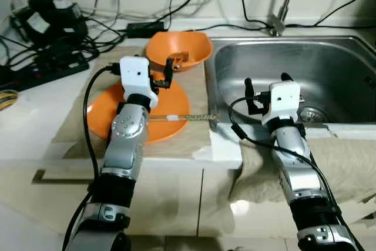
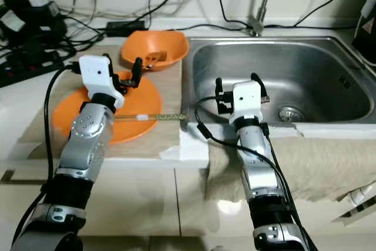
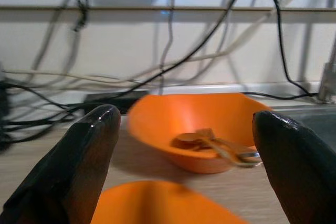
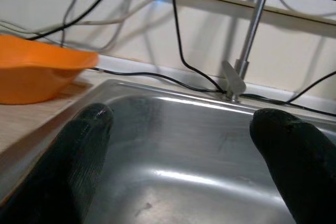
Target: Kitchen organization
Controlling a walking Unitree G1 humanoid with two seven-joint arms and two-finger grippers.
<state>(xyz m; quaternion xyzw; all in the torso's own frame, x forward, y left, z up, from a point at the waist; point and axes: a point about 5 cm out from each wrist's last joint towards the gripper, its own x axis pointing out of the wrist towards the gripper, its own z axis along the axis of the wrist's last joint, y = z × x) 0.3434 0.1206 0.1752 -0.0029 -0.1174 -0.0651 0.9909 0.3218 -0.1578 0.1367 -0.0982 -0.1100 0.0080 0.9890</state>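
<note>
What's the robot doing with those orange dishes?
The robot stands at a kitchen counter. Its left gripper is open and hovers over the orange plate, pointing toward the orange bowl behind it. The bowl has some utensils inside. A pair of chopsticks lies across the plate toward the sink. The right gripper is open too, held over the near edge of the steel sink. Neither gripper is holding anything right now.
</note>
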